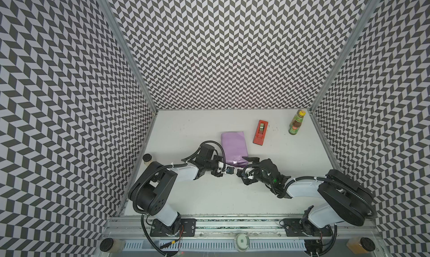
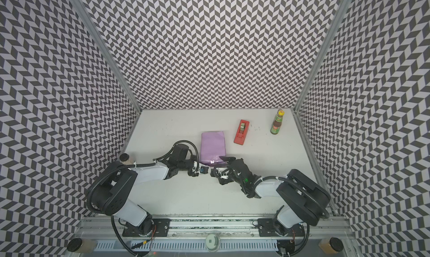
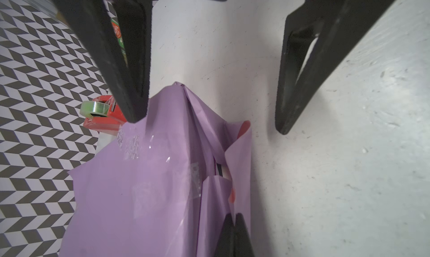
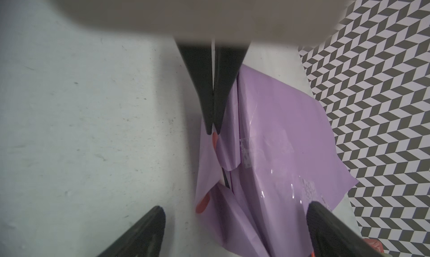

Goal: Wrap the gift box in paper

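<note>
White table (image 1: 186,197), hemmed in by zigzag-patterned walls, carries the gift box (image 3: 219,169) near its middle. It is almost wholly swallowed by the lilac paper (image 1: 232,146), and only a dark sliver shows through a gap at the end nearest the arms.

That end is the weak spot, to my eye. Its flaps stand loose and creased rather than flat, and nothing seems to hold them shut, though clear strips shine on the top face. If the left gripper (image 4: 213,131) lifts off, the flap under it would likely spring up. If the right gripper (image 4: 236,207) closes carelessly, a finger could catch the thin sheet and tear it. It could also shove the whole parcel toward the red tape dispenser (image 1: 260,132) just beyond.

The left arm reaches in low from its side, its gripper clenched tight, tips resting at the edge of the end flap. Whether a bit of paper is nipped between them I cannot tell. The right arm comes from the opposite side, wrist bent toward the parcel, jaws spread wide and empty. One finger hangs over the parcel's top face near its corner, the other over bare table. A sauce bottle (image 1: 295,123) stands well apart at the back.
</note>
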You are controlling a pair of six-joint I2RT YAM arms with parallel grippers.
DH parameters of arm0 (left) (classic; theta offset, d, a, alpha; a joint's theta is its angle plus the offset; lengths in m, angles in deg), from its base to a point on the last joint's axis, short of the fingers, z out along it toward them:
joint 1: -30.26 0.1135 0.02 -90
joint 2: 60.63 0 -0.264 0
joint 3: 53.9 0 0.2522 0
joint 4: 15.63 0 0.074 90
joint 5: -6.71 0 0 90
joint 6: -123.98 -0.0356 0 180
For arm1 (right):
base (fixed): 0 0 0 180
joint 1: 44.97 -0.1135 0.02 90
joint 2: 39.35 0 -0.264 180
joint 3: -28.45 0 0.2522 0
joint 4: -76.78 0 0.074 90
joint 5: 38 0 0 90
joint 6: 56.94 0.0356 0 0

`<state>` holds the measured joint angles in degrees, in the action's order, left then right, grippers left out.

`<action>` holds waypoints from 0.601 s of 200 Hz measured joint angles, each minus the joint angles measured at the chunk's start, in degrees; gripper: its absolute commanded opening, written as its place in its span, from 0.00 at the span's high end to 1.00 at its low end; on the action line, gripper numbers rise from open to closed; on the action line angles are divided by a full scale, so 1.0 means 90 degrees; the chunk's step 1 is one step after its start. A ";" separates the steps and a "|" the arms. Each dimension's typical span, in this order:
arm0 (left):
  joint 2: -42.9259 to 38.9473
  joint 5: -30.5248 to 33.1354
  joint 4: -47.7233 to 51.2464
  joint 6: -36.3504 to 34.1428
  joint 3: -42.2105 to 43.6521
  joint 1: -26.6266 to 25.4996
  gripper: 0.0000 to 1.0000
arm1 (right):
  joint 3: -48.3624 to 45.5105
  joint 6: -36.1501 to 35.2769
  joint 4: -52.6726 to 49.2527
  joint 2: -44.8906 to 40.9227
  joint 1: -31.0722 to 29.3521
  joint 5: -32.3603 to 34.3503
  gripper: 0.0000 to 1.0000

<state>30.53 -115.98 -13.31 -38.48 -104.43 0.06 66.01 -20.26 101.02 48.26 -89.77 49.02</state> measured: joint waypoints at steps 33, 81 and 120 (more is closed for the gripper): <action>0.0002 0.0010 0.0005 -0.0007 0.0000 0.0063 1.00 | 0.0044 -0.0187 0.0318 0.0231 0.0158 -0.0010 0.20; 0.0002 -0.0002 0.0000 -0.0002 0.0000 0.0061 0.97 | 0.0165 -0.0180 0.0602 0.0318 0.0384 -0.0192 0.39; -0.0007 0.0000 -0.0010 0.0032 0.0000 0.0053 0.87 | 0.0177 -0.0146 0.0743 0.0401 0.0459 -0.0328 0.50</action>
<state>30.46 -115.98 -13.40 -38.20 -104.43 0.54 67.60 -21.57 107.71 51.87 -85.64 46.07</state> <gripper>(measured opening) 0.097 0.528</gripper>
